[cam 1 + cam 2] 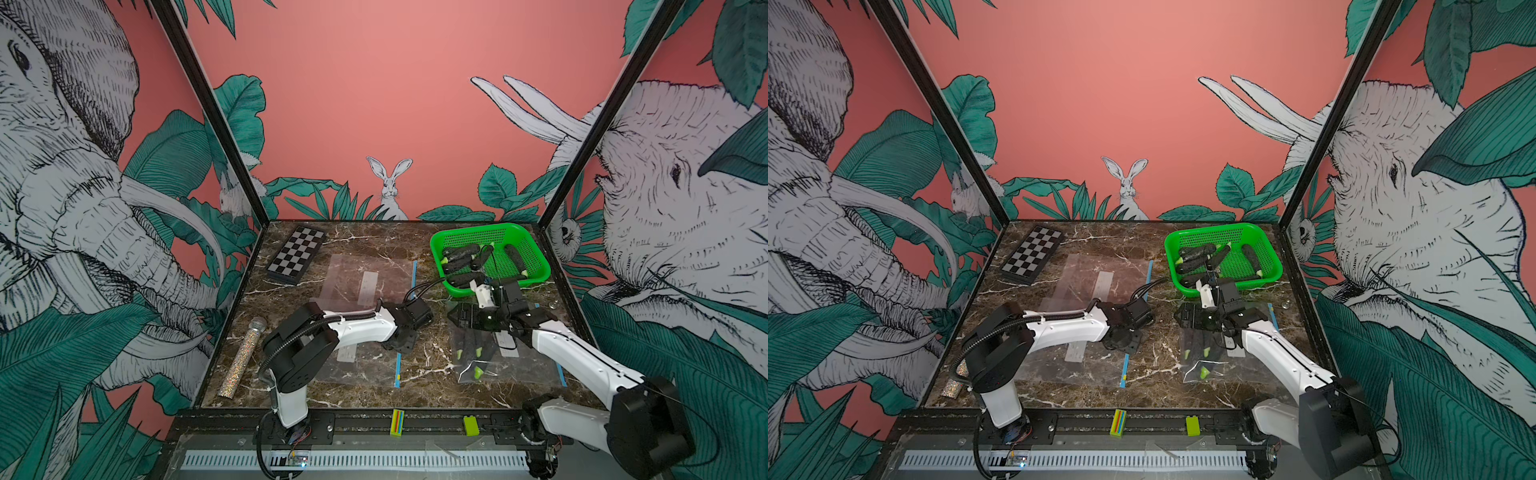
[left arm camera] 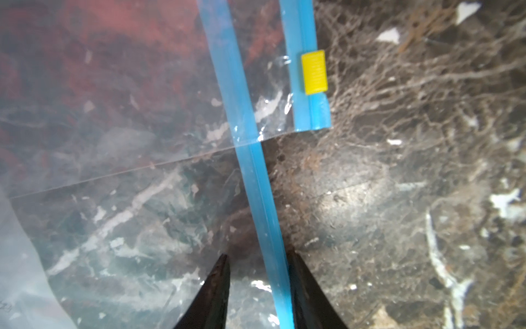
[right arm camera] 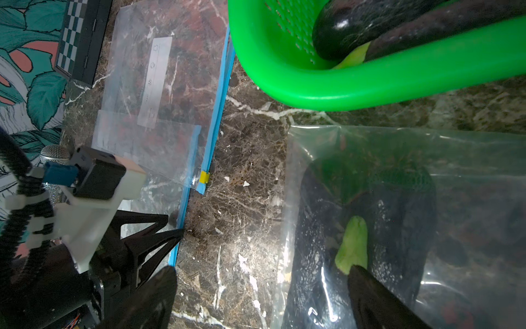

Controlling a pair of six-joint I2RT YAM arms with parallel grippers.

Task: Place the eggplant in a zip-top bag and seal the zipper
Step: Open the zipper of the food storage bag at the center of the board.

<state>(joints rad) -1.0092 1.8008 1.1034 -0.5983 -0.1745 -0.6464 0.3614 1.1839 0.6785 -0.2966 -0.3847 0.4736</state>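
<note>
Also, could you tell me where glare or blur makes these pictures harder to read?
Left wrist: reddish reflections wash over the clear bag, while the blue zipper strip reads crisp. Right wrist: the bagged eggplant looks hazy through glinting plastic. In both top views the empty bags nearly vanish against the marble.

Both top views are bright, even and sharp, the walls (image 1: 374, 104) bowing at the edges — wide-lens distortion. The left wrist view is fairly sharp, the left gripper (image 2: 257, 256) clear; white glare streaks the zip-top bag (image 3: 469, 176) in the right wrist view.

Pink jungle-mural walls (image 1: 374, 104) enclose a dark marble tabletop (image 1: 436, 395).
</note>
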